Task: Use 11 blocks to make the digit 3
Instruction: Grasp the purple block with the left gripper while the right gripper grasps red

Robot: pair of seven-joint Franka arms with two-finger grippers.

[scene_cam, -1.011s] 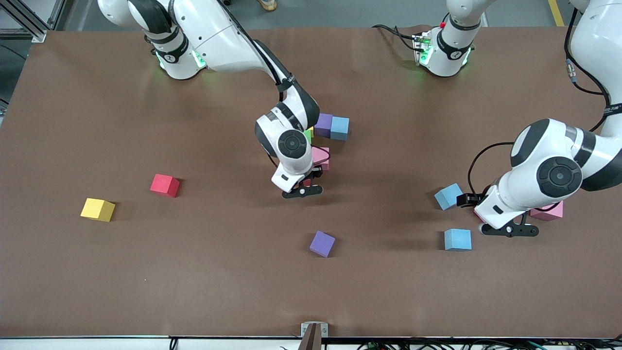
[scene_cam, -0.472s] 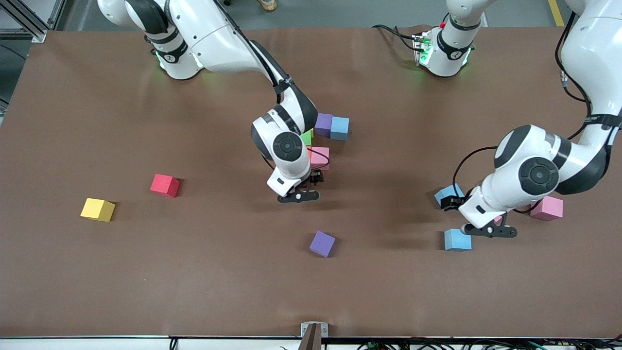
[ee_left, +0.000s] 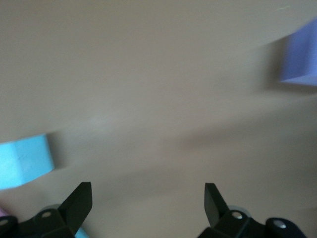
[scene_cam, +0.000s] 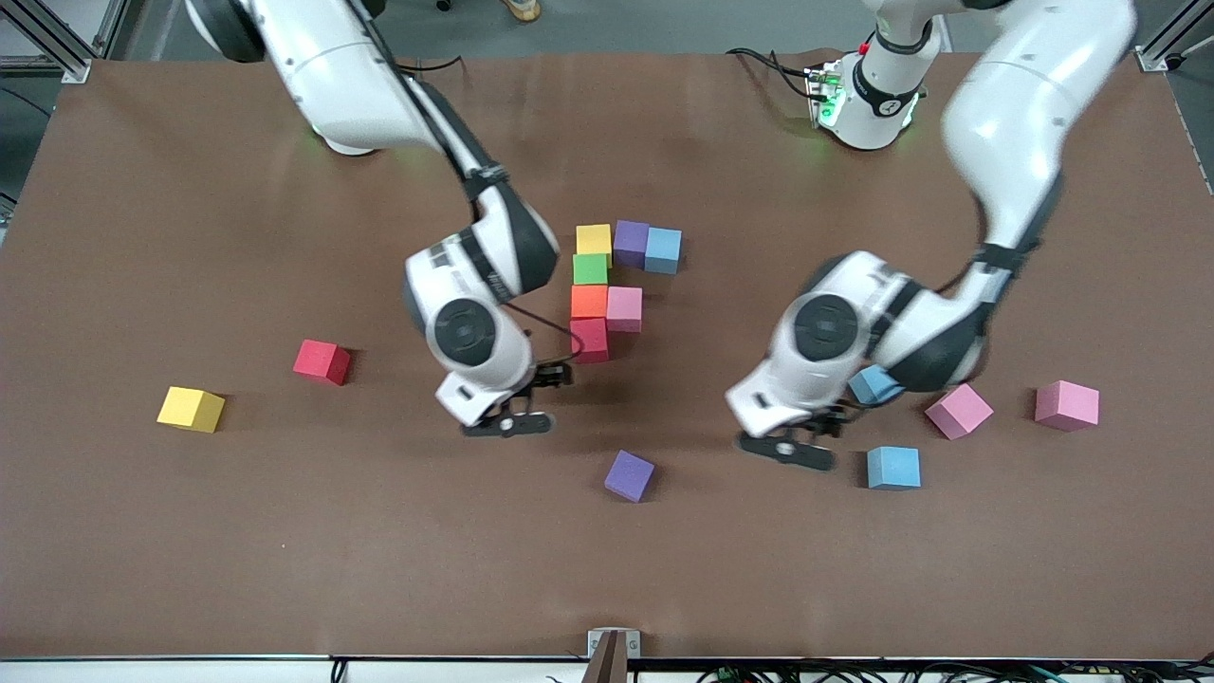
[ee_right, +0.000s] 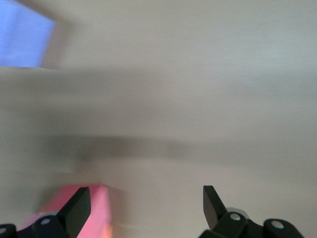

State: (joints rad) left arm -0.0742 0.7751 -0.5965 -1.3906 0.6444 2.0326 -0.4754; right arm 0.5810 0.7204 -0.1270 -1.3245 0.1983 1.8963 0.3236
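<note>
Right gripper point(scene_cam: 507, 424) wide open, empty, red block point(scene_cam: 590, 340) just beside it ends unfinished digit 3 point(scene_cam: 607, 275). Left gripper point(scene_cam: 787, 448) spread, empty, between purple block point(scene_cam: 630, 475) and blue block point(scene_cam: 892, 468), likely next pick.

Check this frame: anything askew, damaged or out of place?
Nothing damaged. The cluster is only part of a 3: seven cubes. Loose cubes lie skewed, notably the purple one and a pink one. Left gripper and right gripper hang open and empty over bare table.
</note>
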